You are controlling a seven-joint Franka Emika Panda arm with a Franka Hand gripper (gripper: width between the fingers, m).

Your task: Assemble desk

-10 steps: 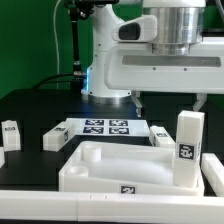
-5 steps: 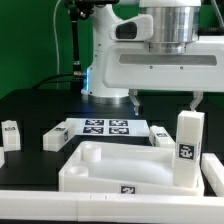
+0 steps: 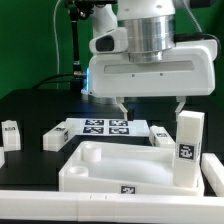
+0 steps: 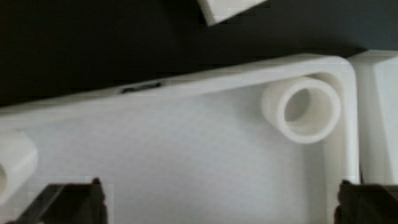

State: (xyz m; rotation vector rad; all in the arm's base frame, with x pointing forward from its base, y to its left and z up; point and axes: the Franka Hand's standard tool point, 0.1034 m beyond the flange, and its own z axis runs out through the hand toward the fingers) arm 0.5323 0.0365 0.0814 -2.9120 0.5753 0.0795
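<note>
The gripper point(image 3: 150, 107) is hanging above the table with its fingers point(image 3: 122, 105) spread wide and nothing between them. The tabletop point(image 3: 75, 172) is lying rim-up at the front of the table, below and in front of the gripper. One leg point(image 3: 187, 148) is standing upright at its corner on the exterior view's right. Three loose legs are lying on the black table (all tagged): one point(image 3: 10, 132) at the exterior view's left edge, one point(image 3: 55, 138) just beside the marker board point(image 3: 105, 127), and one point(image 3: 163, 135) at the board's other end. The wrist view is showing the tabletop's point(image 4: 160, 140) inner floor, with a round socket point(image 4: 302, 108) in its corner, beyond the parted fingertips point(image 4: 71, 200).
</note>
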